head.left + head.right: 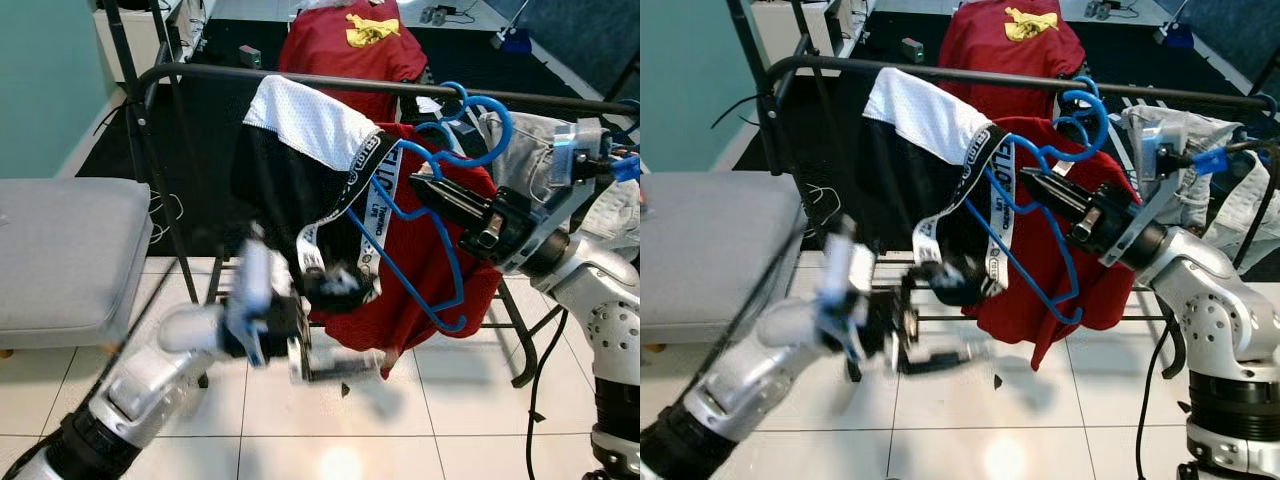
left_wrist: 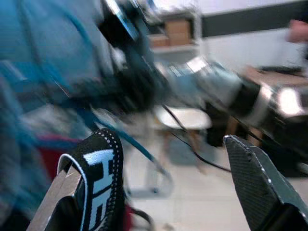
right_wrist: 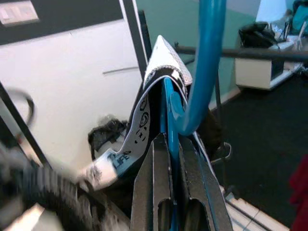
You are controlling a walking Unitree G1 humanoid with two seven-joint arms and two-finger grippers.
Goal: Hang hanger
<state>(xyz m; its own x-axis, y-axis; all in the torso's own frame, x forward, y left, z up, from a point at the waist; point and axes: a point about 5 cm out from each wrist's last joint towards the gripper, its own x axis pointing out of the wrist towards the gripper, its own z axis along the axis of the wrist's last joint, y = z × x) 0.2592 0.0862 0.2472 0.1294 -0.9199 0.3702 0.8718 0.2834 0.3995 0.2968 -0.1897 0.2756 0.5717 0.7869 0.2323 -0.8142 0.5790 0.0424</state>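
Clamping the blue hanger, right end effector, left end effector motion-blurred, fingers parted.

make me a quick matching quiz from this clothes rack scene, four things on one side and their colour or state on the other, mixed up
Things:
1. hanger
2. rack bar
3. right end effector
4. shorts

Colour or state:
A. black and white, on the hanger
B. shut on the hanger
C. blue plastic
D. black metal, horizontal

Pairs: 1-C, 2-D, 3-B, 4-A
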